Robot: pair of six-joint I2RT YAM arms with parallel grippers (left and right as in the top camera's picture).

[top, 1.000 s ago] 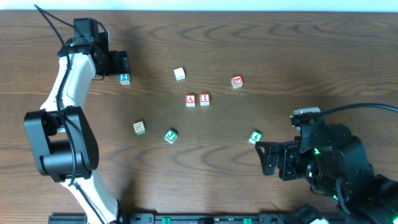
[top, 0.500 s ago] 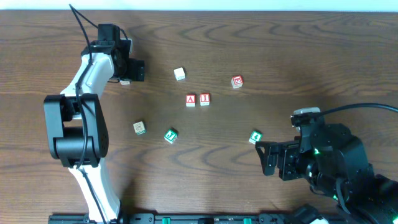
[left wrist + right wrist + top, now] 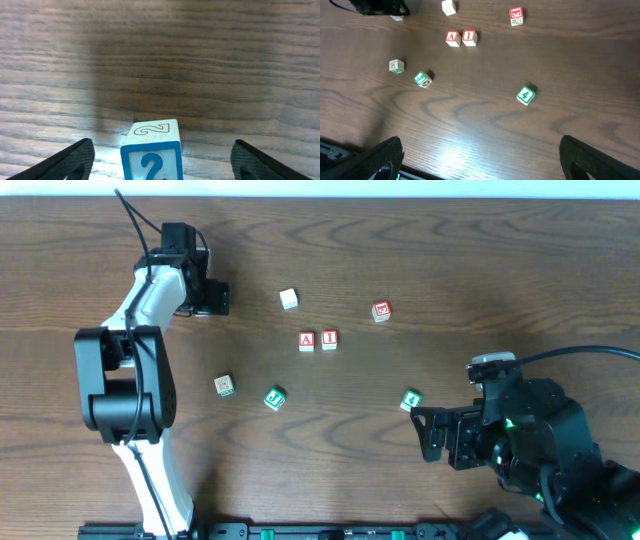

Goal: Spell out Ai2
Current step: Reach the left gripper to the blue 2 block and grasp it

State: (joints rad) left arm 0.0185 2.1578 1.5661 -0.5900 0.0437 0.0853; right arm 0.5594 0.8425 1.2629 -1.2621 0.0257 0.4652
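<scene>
Block 2 (image 3: 151, 150) rests on the counter (image 3: 480, 270) at the far left, at about 10 o'clock from the A block (image 3: 307, 340), well apart from it. The left claw (image 3: 212, 297) straddles it with its fingers (image 3: 75, 157) spread wide, one on each side and neither touching, which looks like the line-up for a grasp that has not yet been made. A sits just left of the I block (image 3: 329, 339) near the middle of the counter, so the word lacks only its last character. The bare spot at 3 o'clock of I is presumably where the 2 belongs. The right claw (image 3: 428, 436) waits at 4 o'clock from that pair, also spread and empty, probably kept high and out of the left arm's way.

From overhead the 2 is almost wholly hidden under the left claw. The left wrist view cuts off the block's lower face and both fingertips at the bottom edge. The marking on the pale block (image 3: 224, 386) at 8 o'clock from A is too small to read, and the white block (image 3: 289, 299) shows no legible face.
</scene>
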